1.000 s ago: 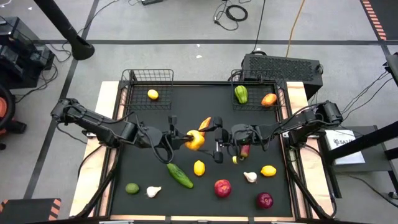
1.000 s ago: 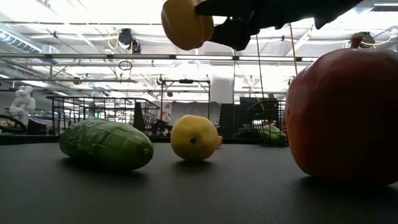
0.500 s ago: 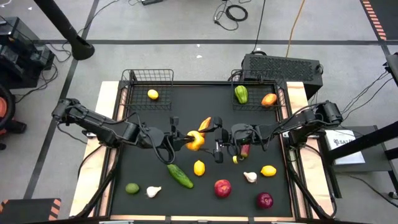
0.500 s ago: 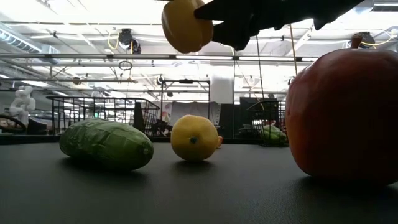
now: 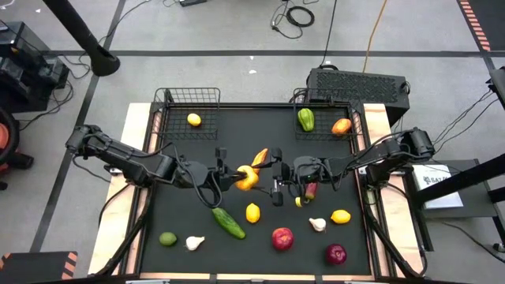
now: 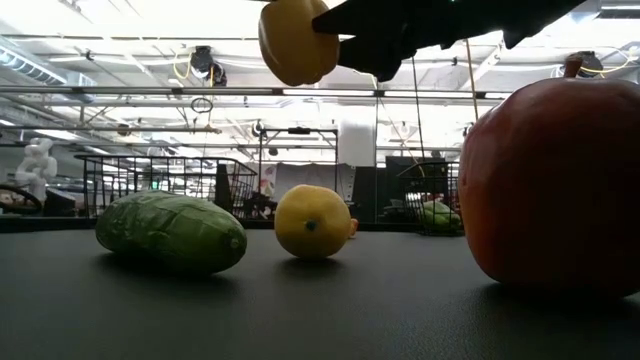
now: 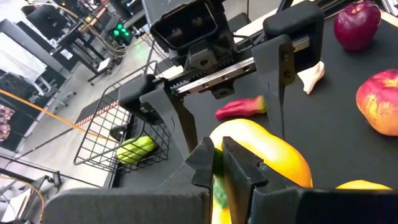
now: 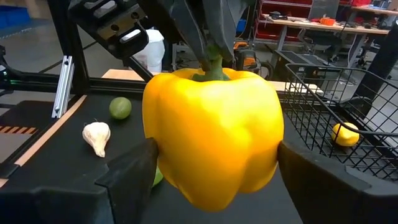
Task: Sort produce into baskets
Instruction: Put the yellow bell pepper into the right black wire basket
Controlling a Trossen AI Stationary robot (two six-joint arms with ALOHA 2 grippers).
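Observation:
A yellow bell pepper (image 5: 248, 178) hangs over the table's middle, and it also shows in the low view (image 6: 298, 40). My left gripper (image 5: 234, 177) reaches in from the left and is shut on the pepper's green stem. My right gripper (image 5: 276, 178) reaches in from the right and is open. Its fingers (image 8: 134, 174) stand on either side of the pepper (image 8: 211, 130); I cannot tell whether they touch it. The left basket (image 5: 188, 102) holds a lemon (image 5: 193, 120). The right basket (image 5: 323, 136) holds a green pepper (image 5: 305, 119) and an orange-red fruit (image 5: 341, 125). My left gripper pinches the pepper's green stem (image 8: 211, 65) between its two fingers (image 7: 239, 165). The fingers come slanting down from the table's left. The pepper hangs below them, stem up, lifted clear of the table.
On the mat lie a cucumber (image 5: 228, 222), two lemons (image 5: 252, 212) (image 5: 340, 216), two garlics (image 5: 317, 224) (image 5: 194, 242), a lime (image 5: 167, 238), two apples (image 5: 282, 237) (image 5: 336, 254), an orange piece (image 5: 259, 156) and a red chili (image 5: 310, 189). A black perforated box (image 5: 357, 83) stands behind the right basket.

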